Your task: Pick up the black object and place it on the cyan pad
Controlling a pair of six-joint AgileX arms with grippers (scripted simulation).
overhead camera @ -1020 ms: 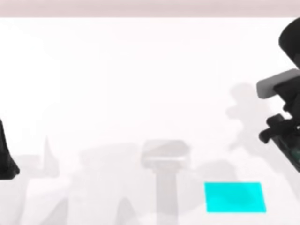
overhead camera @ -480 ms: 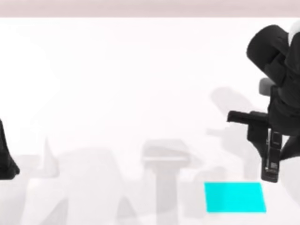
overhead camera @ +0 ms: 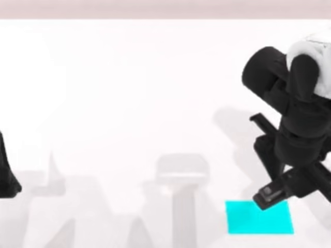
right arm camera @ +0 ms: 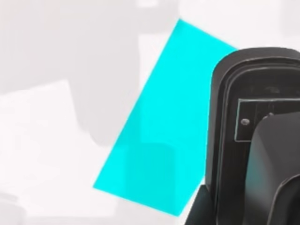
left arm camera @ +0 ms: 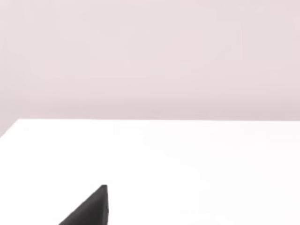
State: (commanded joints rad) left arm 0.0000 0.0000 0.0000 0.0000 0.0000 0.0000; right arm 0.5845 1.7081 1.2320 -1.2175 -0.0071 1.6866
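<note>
white desk [overhead camera: 129,103] fills the top view, grey shadows across its near half.

right arm [overhead camera: 300,103], black with a white shell at the upper end, reaches in from the desk's right side and bends down toward the near right corner. right gripper [overhead camera: 282,188] sits low over the upper right edge of the cyan pad [overhead camera: 256,219]. its fingers are closed on the black object [overhead camera: 269,195]; in the top view the bar's rounded end with a small grey detail pokes out toward the pad's upper edge, overlapping that edge. cannot tell whether the bar touches the pad or hangs just above it.

cyan pad lies flat on the desk, near right part, wider than tall, plain.

right wrist view: cyan pad [right arm camera: 159,126] runs on a slant, and the black object [right arm camera: 234,131] covers part of its one side, rounded end up, a grey outlined panel with a small screw-like dot on its face. a dark finger [right arm camera: 276,168] lies over the bar's lower part.

left arm [overhead camera: 6,170] parked at the desk's left edge, only a dark tapered piece showing. left wrist view shows bare desk and a black wedge [left arm camera: 89,208] at the lower edge; cannot tell the state of the left fingers.
</note>
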